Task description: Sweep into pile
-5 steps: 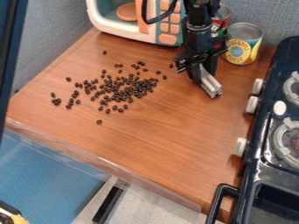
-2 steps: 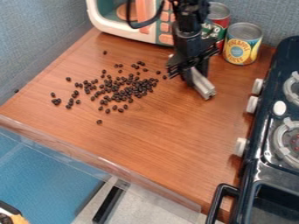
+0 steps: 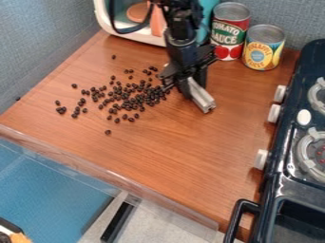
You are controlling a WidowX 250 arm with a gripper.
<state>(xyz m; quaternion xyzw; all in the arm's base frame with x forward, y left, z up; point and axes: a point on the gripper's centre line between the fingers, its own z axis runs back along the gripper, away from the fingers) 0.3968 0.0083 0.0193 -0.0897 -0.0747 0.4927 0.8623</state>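
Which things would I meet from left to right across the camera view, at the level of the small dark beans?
Blue wall → scattered beans → hand → white stove knobs → stove burner.

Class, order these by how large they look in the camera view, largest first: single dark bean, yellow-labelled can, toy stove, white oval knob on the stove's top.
1. Toy stove
2. Yellow-labelled can
3. White oval knob
4. Single dark bean
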